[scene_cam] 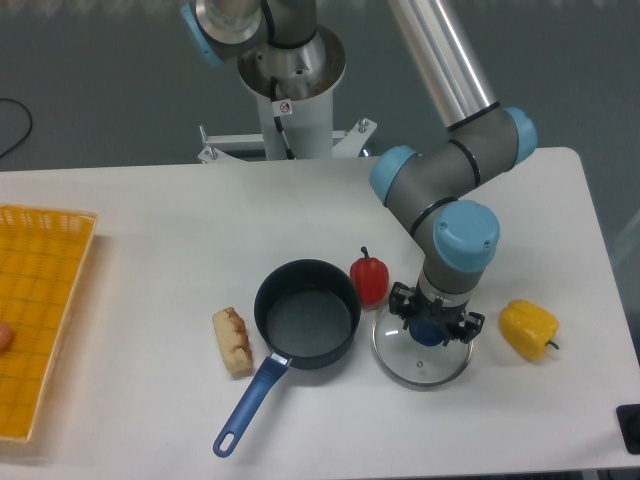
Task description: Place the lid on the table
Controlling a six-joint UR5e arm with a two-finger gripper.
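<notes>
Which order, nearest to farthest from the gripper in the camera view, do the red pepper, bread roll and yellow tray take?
From the gripper:
1. Red pepper, just to its left in the picture, beside the pot.
2. Bread roll, beyond the pot.
3. Yellow tray, at the table's far left edge.

Silver-grey tubular arm [440, 60] with light-blue joint caps [463, 232].

The gripper [433, 325] sits under the arm's blue-capped wrist, but its fingers are visible; whether they clamp the lid's [422, 355] dark blue knob cannot be told. The lid's back rim is hidden. The yellow mesh tray [40, 320] runs off the left edge, where a small pinkish object [5, 338] is cut off. A dark object [630, 428] is clipped at the lower right.
</notes>
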